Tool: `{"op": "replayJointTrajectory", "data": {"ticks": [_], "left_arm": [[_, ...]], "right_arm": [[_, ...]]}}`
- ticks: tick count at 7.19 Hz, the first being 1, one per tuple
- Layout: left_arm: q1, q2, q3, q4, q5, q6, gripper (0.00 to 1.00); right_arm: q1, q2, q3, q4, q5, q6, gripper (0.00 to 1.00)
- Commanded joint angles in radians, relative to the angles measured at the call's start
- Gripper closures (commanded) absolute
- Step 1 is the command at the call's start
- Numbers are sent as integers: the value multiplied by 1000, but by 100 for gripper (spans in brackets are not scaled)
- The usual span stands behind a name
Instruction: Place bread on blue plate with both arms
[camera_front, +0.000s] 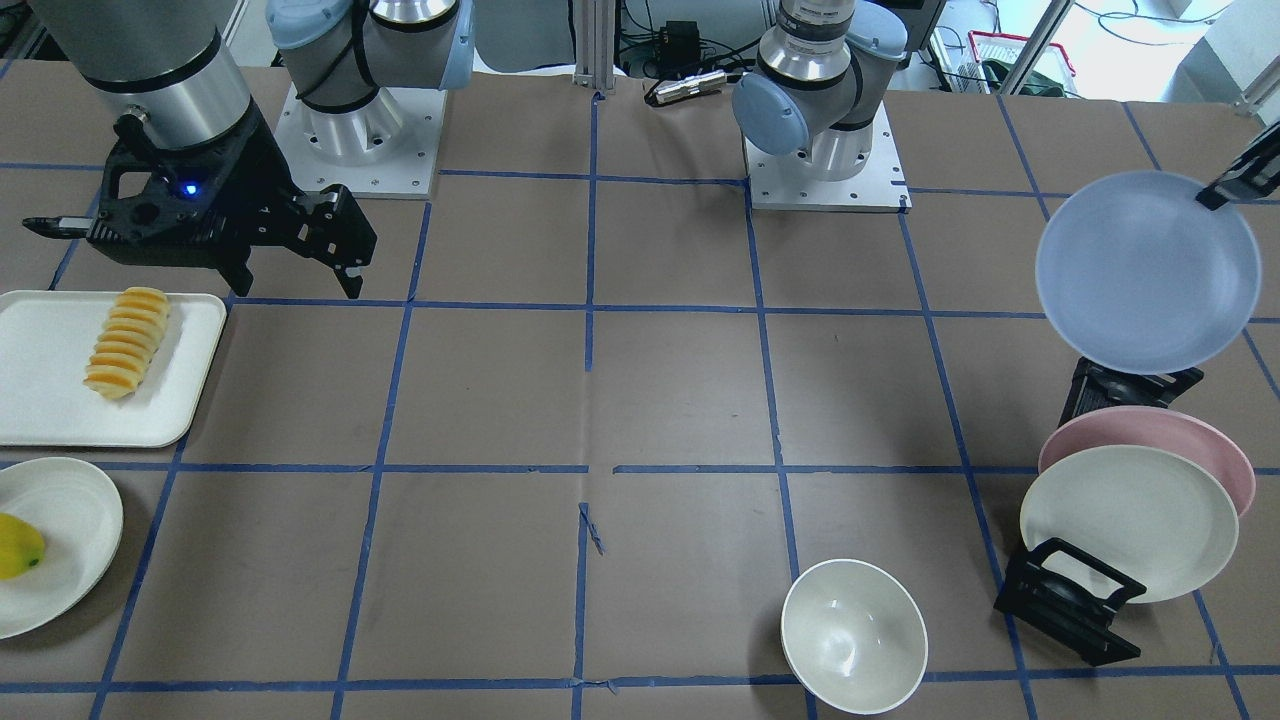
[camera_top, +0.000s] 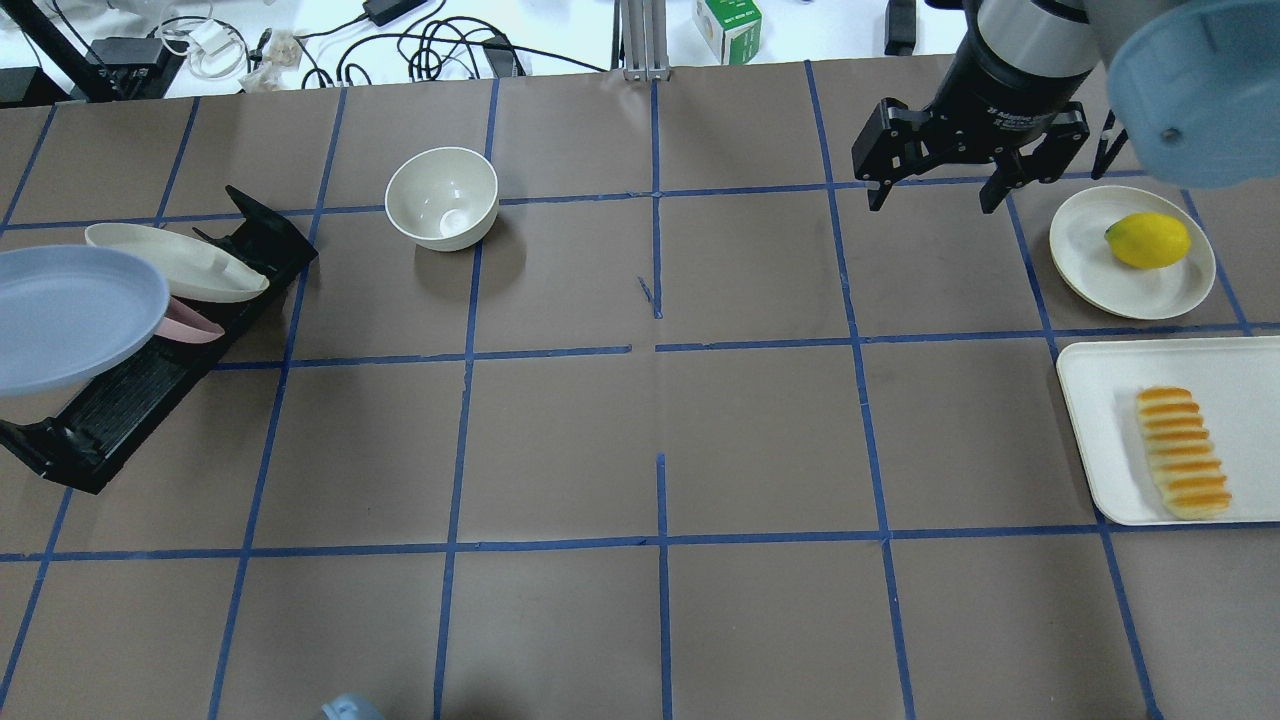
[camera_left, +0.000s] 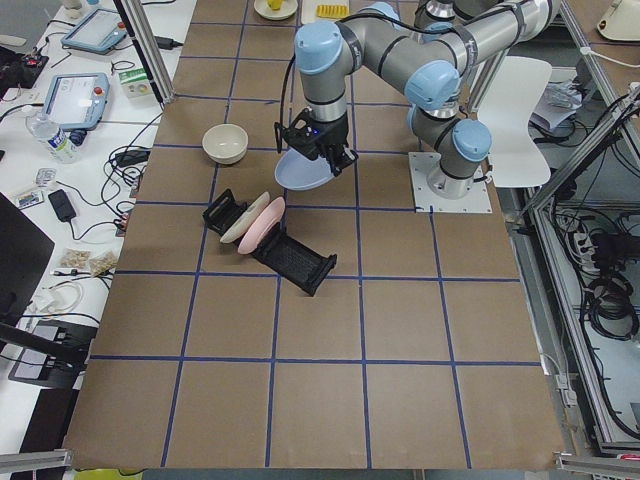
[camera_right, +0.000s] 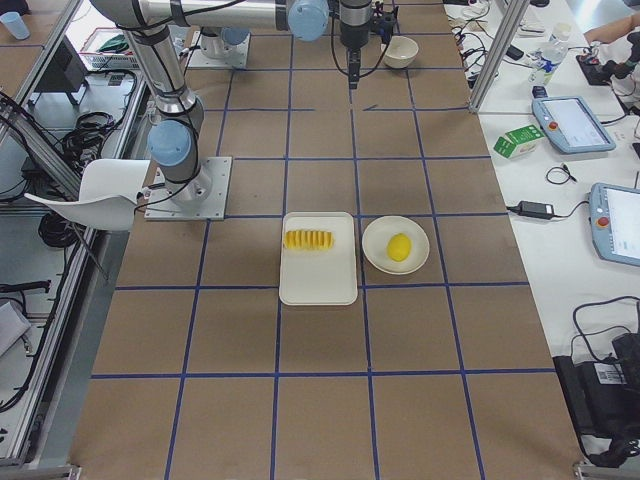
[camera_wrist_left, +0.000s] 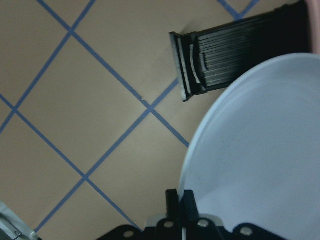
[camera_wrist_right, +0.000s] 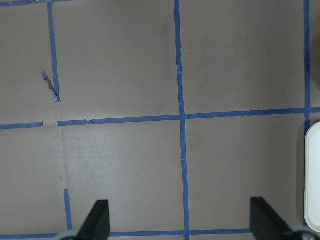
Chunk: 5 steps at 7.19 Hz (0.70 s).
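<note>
Left jaws pinch blue plate (camera_wrist_left: 260, 150) rim (clearest in wrist view), right jaws spread, empty

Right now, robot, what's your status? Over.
Left gripper: jaws shut on blue plate, held in air. Right gripper: jaws open, empty. Bread on white tray. White bowl on table beside rack.

Four round plates show, one pale blue plate (camera_front: 1147, 270), one pink plate (camera_front: 1150, 425), one cream-white racked plate (camera_front: 1130, 520) and one cream-white fruit plate (camera_front: 70, 520), besides one cream-white bowl (camera_front: 853, 635), one white rectangular tray (camera_front: 60, 400), one ridged orange-yellow bread loaf (camera_front: 127, 342), one yellow lemon (camera_front: 18, 545), one black slotted rack (camera_top: 130, 400), and two black two-finger grippers, left gripper (camera_wrist_left: 181, 199) and right gripper (camera_top: 935, 203).
</note>
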Motion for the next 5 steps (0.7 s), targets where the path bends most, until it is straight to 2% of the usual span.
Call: {"op": "replayJointTrajectory", "data": {"ticks": [1,2,3,4,5], "left_arm": [[-352,0,-30,7,-34,-472,100],[-500,-18,-31,77,-39,-643,100],[-604,-49,-49,177,-78,-711,100],[-674,-96,-105,264,-225,-704,100],[-703,-137,-168,415,-291,-704,100]], "right_arm": [[0,0,0,0,0,0,0],[0,0,0,0,0,0,0],[0,0,0,0,0,0,0],[-6,0,-2,-8,-14,-14,0],[-12,2,0,3,-14,-11,0]]}}
